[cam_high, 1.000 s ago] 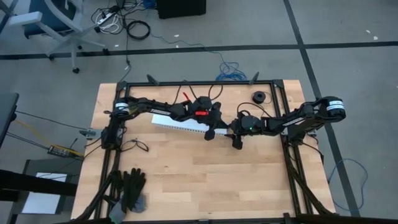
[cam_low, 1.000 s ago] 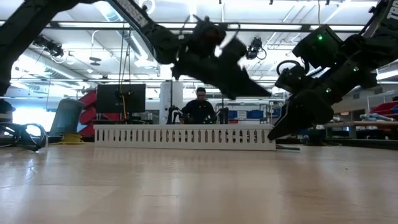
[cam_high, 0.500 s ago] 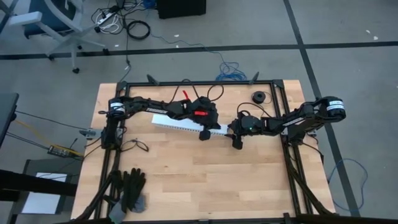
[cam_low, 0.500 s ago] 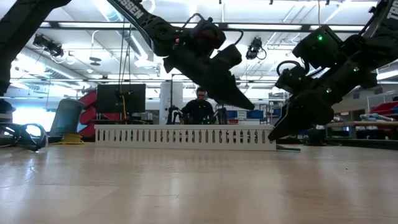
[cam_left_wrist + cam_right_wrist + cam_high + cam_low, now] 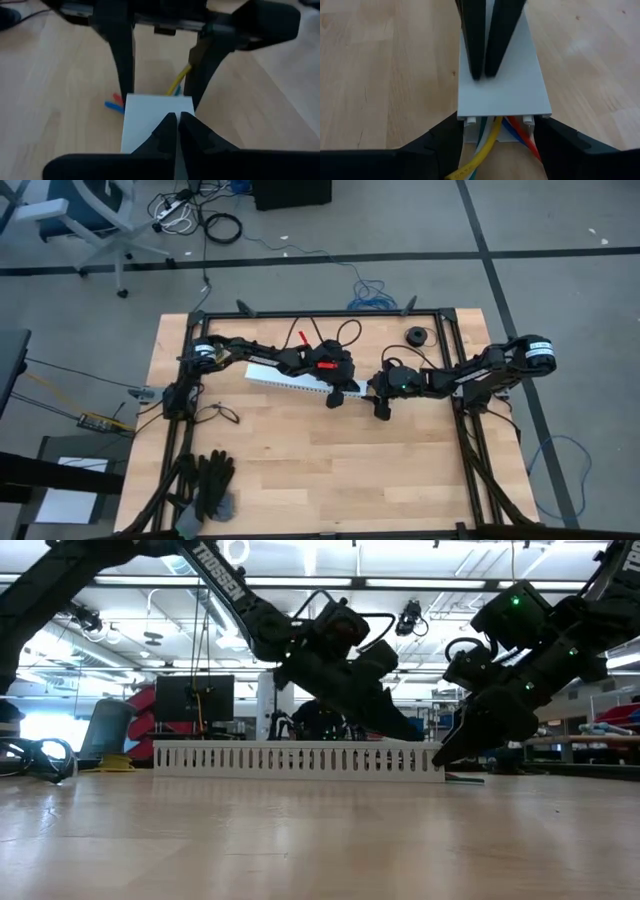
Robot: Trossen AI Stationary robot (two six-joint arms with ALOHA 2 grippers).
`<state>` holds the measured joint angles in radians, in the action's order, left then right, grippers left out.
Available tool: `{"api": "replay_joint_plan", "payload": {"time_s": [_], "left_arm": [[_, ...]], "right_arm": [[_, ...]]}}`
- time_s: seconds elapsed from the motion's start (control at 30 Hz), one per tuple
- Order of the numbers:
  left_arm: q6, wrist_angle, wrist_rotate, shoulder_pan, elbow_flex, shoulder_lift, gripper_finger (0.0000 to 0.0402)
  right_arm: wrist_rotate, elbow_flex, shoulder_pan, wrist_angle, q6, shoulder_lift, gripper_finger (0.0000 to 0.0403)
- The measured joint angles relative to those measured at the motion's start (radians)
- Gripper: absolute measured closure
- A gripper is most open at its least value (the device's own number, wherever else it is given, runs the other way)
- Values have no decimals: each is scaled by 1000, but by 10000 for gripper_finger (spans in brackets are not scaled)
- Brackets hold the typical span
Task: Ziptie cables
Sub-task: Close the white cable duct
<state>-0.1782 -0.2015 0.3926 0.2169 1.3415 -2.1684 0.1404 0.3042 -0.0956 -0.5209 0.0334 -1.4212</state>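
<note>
A long white slotted channel [image 5: 285, 378] lies on the wooden table, with a flat white lid [image 5: 505, 85] on it. The cables [image 5: 489, 144], yellow, red, blue, green and white, stick out of its right end [image 5: 177, 84]. My left gripper [image 5: 484, 75] is shut, and its tips are on the lid near that end [image 5: 420, 735]. My right gripper [image 5: 497, 136] reaches in from the table's right, one finger on each side of the channel's end [image 5: 447, 755]. My left gripper has its shut fingertips [image 5: 479, 70] on top of the lid [image 5: 150, 117], near the channel's right end. It slants down from the table's left, along the channel. My right gripper takes the channel's open right end [image 5: 470, 120] between its two fingers, one on each side wall, slanting down from the right. The channel rests flat on the table.
Black gloves [image 5: 210, 480] lie at the near left, a pair of black-framed glasses at the left, and a black roll [image 5: 415, 335] at the far right. Dark frame rails [image 5: 470, 450] run along the table's sides. Bare wood [image 5: 330, 460] lies nearer than the channel.
My left gripper, shut all the while, has sunk from above the channel onto its lid near the right end. The channel and my right gripper have kept still.
</note>
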Motion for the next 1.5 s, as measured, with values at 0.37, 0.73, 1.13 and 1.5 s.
{"api": "replay_joint_plan", "payload": {"time_s": [0.37,0.73,1.13,1.5], "left_arm": [[1,-112,21,-5,-7,23,401],[-57,-48,36,-1,-5,131,401],[-86,191,-57,5,-5,160,402],[-19,31,80,12,0,16,401]], "right_arm": [[-2,1,0,5,26,0,192],[-1,2,0,9,27,0,193],[-1,2,0,8,26,0,193],[-4,0,0,3,11,0,193]]}}
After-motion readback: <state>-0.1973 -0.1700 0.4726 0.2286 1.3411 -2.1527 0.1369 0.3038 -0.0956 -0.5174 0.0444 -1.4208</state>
